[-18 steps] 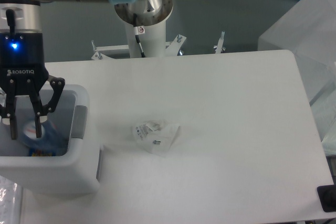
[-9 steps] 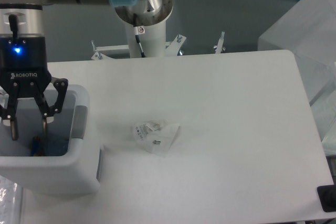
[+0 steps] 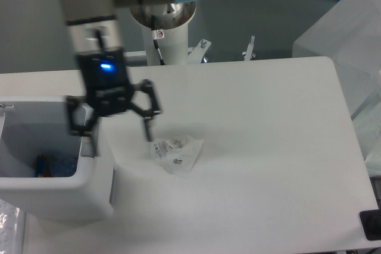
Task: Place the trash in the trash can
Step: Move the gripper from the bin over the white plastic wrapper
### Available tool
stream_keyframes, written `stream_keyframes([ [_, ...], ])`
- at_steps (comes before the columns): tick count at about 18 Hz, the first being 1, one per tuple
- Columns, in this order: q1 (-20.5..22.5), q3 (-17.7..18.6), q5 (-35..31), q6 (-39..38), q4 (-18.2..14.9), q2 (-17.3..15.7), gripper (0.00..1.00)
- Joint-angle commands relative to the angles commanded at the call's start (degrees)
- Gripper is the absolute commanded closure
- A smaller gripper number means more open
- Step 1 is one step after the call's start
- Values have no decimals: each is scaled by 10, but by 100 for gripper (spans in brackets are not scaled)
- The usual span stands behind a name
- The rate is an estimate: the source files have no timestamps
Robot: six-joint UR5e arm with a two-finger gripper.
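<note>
One crumpled wrapper (image 3: 177, 154) just right of end effector (image 3: 119, 138), fingers wide, empty.

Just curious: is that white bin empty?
No. Something bluish lies at the bottom of the trash can; it is too hidden to name.

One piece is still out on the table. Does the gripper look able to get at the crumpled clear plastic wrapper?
Probably yes: the open gripper is just left of the crumpled clear plastic wrapper, which lies alone on the white table with nothing over or against it.
</note>
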State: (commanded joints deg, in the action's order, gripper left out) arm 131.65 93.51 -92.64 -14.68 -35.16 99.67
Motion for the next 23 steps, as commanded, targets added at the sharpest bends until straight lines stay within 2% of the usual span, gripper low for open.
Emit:
stream_keyframes([
  [3, 27, 14, -2, 3, -2, 11, 0],
  [6, 34, 41, -15, 9, -3, 37, 0],
  [11, 55, 83, -20, 9, -4, 51, 0],
  [15, 70, 115, -18, 12, -4, 78, 0],
  [20, 70, 144, -18, 132, -6, 88, 0],
  [23, 70, 144, -19, 226, -6, 87, 0],
])
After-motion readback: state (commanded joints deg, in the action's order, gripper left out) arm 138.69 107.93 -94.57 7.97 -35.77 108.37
